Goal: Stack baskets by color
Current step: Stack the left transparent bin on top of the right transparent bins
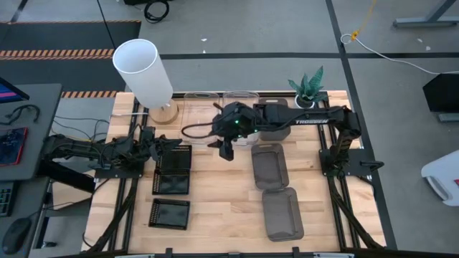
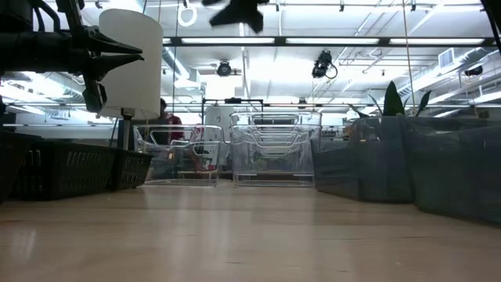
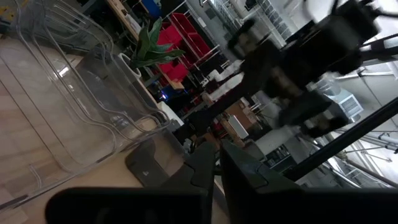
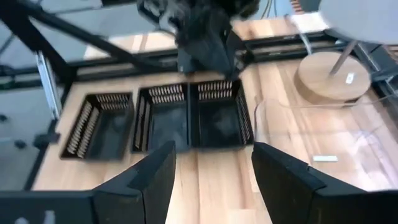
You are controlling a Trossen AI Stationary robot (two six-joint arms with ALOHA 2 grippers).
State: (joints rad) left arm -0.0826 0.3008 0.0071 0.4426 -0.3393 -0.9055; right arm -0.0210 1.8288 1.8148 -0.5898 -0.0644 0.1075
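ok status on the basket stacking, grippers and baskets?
Right gripper open, empty, mid-table above the wood. Left gripper shut, empty, over the black baskets. Clear baskets at back, grey baskets on the right. Nothing blocking.

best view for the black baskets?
High view: two black baskets lie fully visible from above, the rearmost partly hidden by the left pincer. Right wrist view shows them past the open right pincer. Low view catches only their side walls. Left wrist view shows none.

A workshop: strip lights (image 2: pixel 258 41), red storage bins (image 3: pixel 186 34), floor cables (image 1: pixel 373 43).
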